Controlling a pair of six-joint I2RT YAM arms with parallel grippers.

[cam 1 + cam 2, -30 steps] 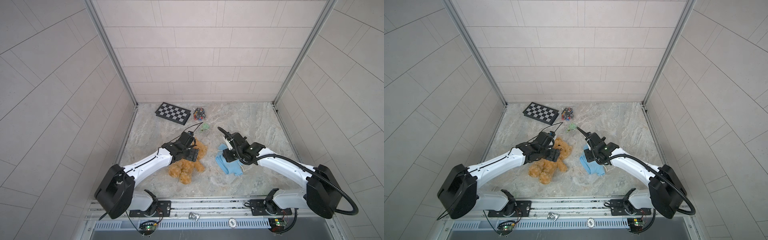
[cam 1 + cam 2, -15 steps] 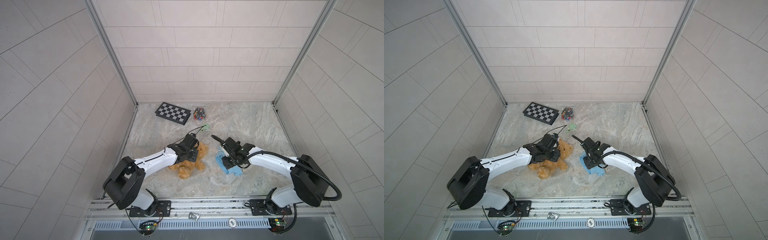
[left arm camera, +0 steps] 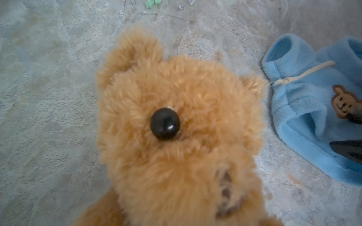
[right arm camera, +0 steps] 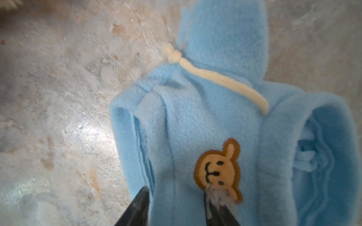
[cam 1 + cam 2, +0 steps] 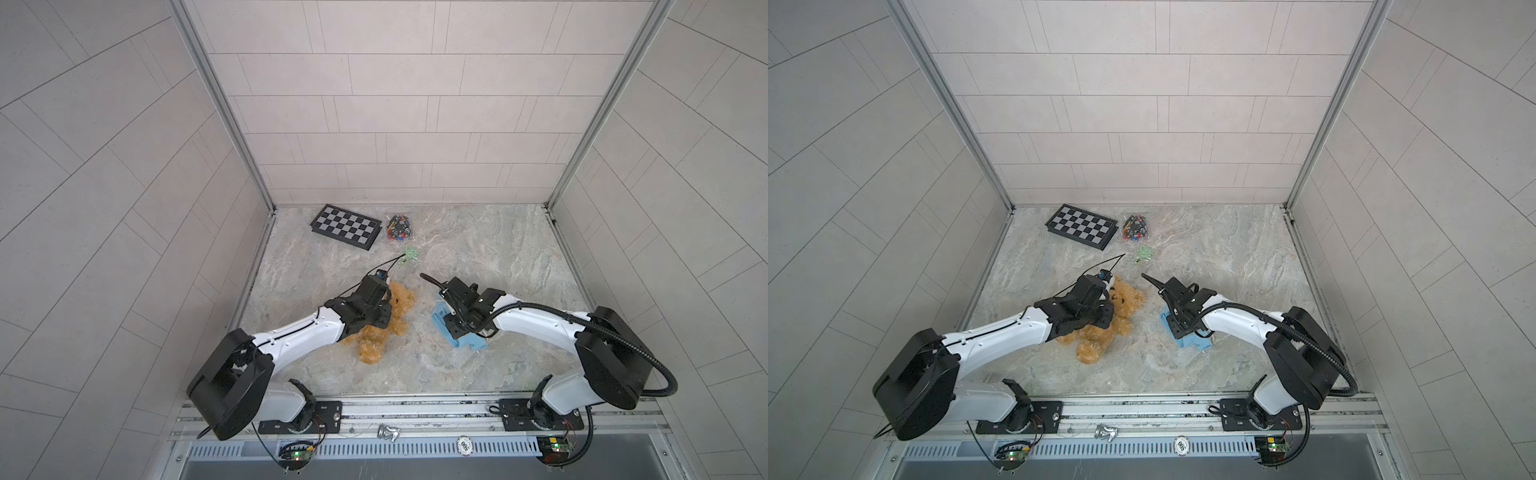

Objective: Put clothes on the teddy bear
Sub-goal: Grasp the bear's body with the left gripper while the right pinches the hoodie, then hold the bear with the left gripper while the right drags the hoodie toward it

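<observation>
Wide open marble tabletop (image 5: pixel 490 249) across the far right, plenty of room to swing in there; the back left is crowded, with the chessboard (image 5: pixel 345 227) and the bag of small pieces (image 5: pixel 399 227) just beside it, and green bits (image 5: pixel 410 253) scattered a little nearer; the lane between the teddy bear (image 5: pixel 1092 352) and the hoodie (image 5: pixel 1192 343) is bare but narrow; the left arm (image 5: pixel 299 332) lies over the bear and the right arm (image 5: pixel 536 324) over the hoodie, blocking both from the front; the strip along the rail (image 5: pixel 415 409) is bare; walls (image 5: pixel 374 124) close in three sides.
</observation>
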